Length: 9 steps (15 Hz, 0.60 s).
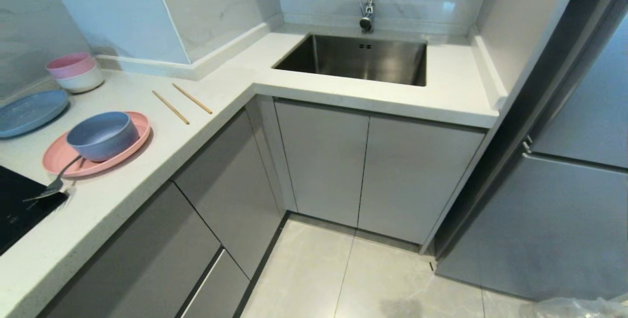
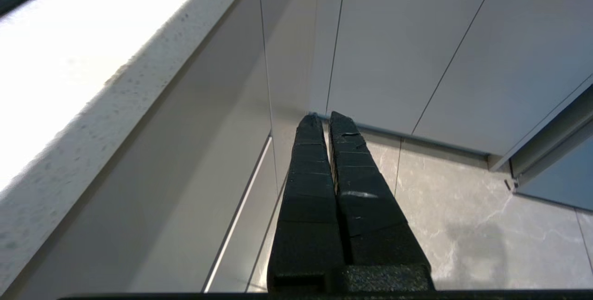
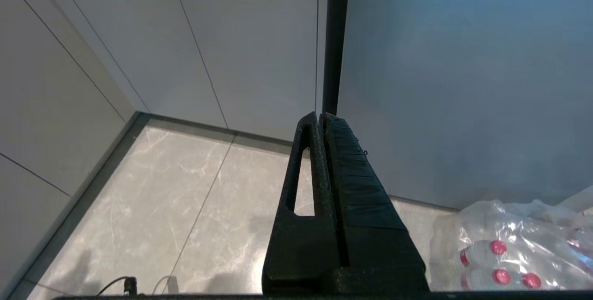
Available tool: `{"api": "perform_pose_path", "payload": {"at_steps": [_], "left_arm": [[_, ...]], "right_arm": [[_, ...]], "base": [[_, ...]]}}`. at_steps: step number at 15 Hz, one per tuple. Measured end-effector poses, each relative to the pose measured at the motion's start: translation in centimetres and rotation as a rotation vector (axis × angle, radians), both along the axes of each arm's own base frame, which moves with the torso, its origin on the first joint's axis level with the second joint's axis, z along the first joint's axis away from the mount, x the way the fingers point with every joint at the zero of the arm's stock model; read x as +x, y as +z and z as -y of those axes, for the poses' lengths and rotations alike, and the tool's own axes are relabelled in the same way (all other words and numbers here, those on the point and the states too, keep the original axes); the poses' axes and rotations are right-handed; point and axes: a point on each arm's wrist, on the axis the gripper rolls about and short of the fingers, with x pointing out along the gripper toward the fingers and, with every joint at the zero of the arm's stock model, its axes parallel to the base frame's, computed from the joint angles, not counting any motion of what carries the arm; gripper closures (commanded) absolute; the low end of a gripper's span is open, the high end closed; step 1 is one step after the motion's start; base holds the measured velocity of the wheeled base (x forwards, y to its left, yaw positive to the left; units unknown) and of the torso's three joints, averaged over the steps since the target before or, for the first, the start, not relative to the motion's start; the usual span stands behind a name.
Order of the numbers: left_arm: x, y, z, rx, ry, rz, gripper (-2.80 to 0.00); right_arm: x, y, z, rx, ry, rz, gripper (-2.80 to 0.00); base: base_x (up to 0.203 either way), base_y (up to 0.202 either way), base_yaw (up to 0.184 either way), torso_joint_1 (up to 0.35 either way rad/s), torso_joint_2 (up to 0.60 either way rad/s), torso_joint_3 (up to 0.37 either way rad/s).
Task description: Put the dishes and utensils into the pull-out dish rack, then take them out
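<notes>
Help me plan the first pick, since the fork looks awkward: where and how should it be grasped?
Probably by the handle end of the fork, which slopes up onto the rim of the pink plate beside the blue bowl. Come from above; its tines lie low over the black cooktop.

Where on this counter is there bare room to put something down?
Bare counter lies between the chopsticks and the sink, and right of the sink. The left end is crowded: blue bowl on pink plate, fork, blue plate, stacked bowls.
</notes>
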Motion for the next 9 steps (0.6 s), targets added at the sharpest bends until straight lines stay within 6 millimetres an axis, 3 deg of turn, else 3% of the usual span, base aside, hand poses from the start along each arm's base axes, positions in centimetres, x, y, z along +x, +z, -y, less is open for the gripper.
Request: {"api": "perform_pose_path", "payload": {"at_steps": [9], "left_arm": [[0.0, 0.0, 0.0, 0.0, -0.001, 0.0, 0.0]], "right_arm": [[0.0, 0.0, 0.0, 0.0, -0.001, 0.0, 0.0]], "base": [[0.0, 0.0, 0.0, 0.001, 0.0, 0.201]]}}
